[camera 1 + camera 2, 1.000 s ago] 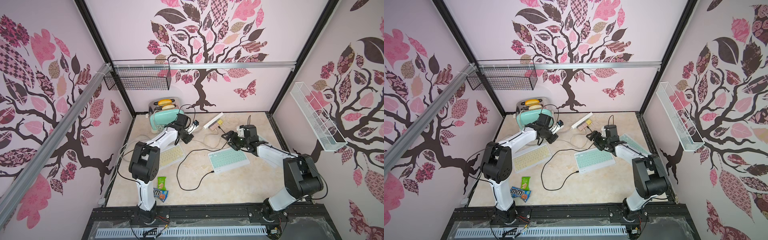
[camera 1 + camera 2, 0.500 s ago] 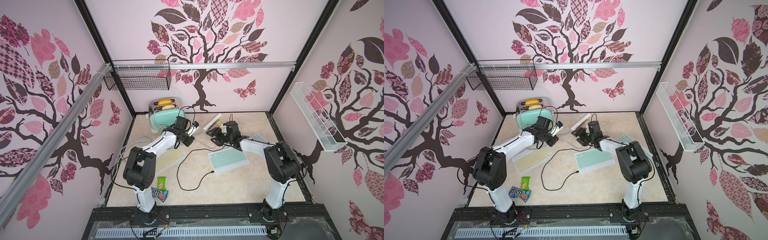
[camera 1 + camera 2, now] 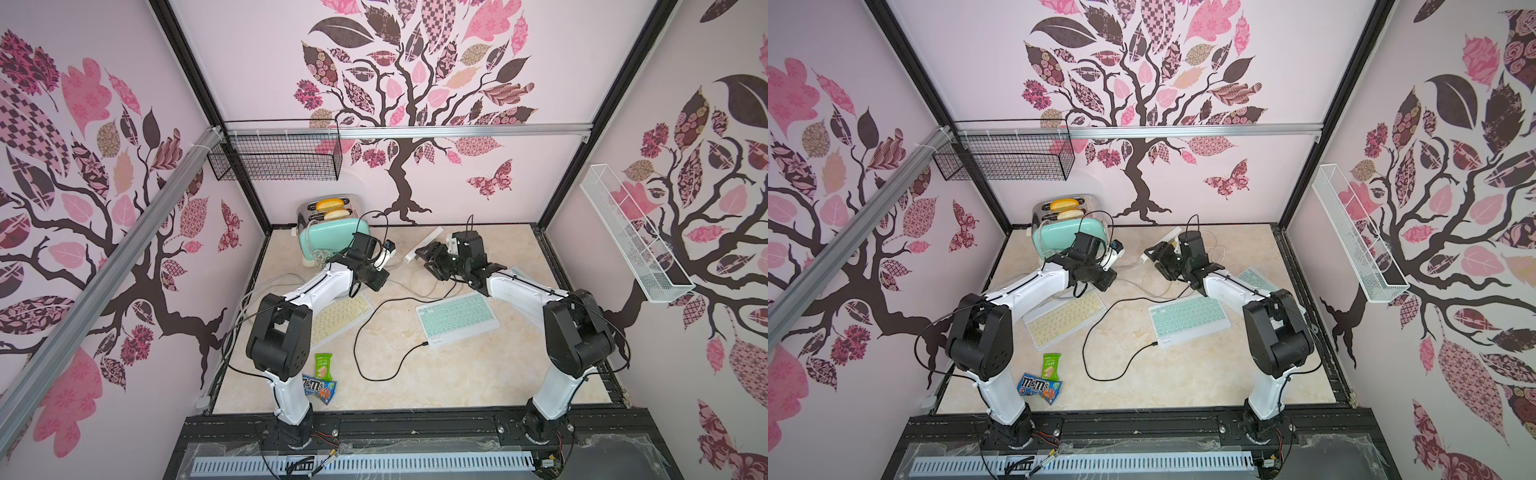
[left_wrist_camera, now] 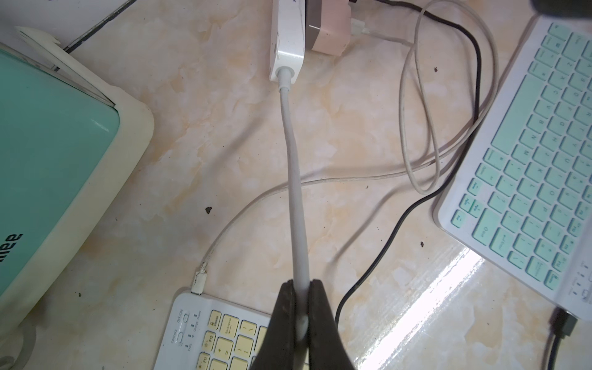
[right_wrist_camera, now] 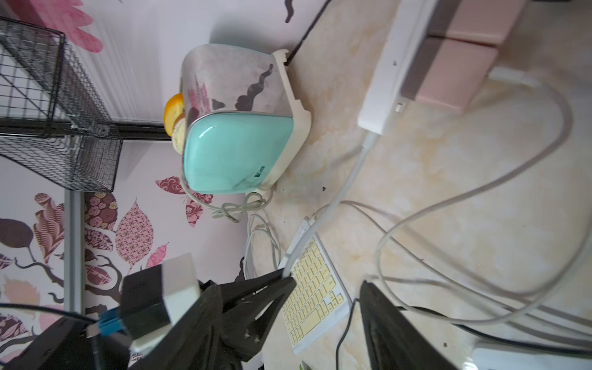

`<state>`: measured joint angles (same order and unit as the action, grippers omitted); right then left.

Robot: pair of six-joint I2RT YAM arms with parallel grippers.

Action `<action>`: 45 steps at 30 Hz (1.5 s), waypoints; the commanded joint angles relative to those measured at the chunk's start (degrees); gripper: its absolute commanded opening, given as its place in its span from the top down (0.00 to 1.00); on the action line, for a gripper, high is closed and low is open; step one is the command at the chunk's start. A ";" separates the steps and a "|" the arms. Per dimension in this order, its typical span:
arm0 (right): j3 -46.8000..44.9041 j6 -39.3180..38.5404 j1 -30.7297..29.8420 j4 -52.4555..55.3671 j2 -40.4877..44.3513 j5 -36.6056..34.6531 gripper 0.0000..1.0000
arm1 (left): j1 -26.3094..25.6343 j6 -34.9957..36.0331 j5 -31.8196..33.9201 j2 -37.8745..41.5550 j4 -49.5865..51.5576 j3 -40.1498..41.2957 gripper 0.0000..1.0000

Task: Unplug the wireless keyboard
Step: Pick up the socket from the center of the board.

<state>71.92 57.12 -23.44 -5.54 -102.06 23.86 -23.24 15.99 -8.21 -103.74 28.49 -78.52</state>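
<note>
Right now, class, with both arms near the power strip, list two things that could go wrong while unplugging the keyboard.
1. The left tool is shut on the thick white cord of the power strip; pulling may drag the strip instead of freeing a plug.
2. The open right tool hangs close to looped thin cables and might snag one, tugging the yellow keyboard.

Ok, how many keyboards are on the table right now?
3: a yellow keyboard by the left arm, a mint keyboard mid-table, and a second mint keyboard mostly hidden behind the right arm. No others show.
</note>
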 commanded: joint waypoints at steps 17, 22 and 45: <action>17.27 7.81 -1.88 -5.46 -27.82 3.83 0.32 | -0.26 -2.43 -4.63 6.73 -1.67 2.08 1.00; 16.85 14.89 -2.04 -11.53 -30.51 2.79 0.32 | -0.31 -3.52 -5.78 6.98 -1.18 3.38 1.00; 13.30 24.78 -0.66 -24.32 -35.33 -4.08 0.41 | -0.24 -7.00 -10.78 9.26 -0.82 5.26 1.00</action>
<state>84.82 80.95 -24.67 -27.94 -135.02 21.54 -23.24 10.15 -16.03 -96.97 28.99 -72.99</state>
